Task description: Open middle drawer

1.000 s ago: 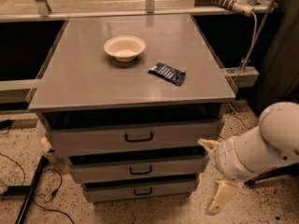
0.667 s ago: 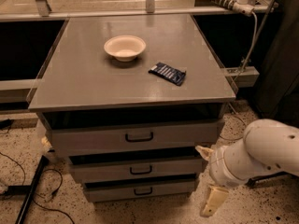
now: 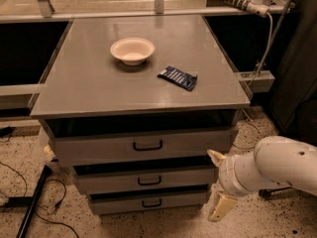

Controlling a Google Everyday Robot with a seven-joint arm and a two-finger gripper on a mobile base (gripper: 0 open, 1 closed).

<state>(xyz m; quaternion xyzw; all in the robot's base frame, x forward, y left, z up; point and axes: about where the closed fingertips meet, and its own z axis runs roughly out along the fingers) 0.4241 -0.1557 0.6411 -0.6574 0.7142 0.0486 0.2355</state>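
Observation:
The grey cabinet has three drawers stacked under its top. The middle drawer (image 3: 109,181) is a grey flat front with a small black bar handle (image 3: 149,181). It sits between the taller top drawer (image 3: 99,148) and the narrow bottom drawer (image 3: 114,204). My gripper (image 3: 211,185) is at the lower right, just beside the right end of the middle drawer's front. Its two cream fingers (image 3: 221,207) are spread apart, one above and one below, holding nothing. It is well to the right of the handle and does not touch it.
A cream bowl (image 3: 132,50) and a dark blue packet (image 3: 178,78) lie on the cabinet top (image 3: 89,83). A white cable and pole (image 3: 262,29) stand at the back right. Black cables (image 3: 29,202) lie on the speckled floor at the left.
My arm has moved left, bringing the gripper closer to the right side of the drawers. The drawers, bowl and packet have not moved.

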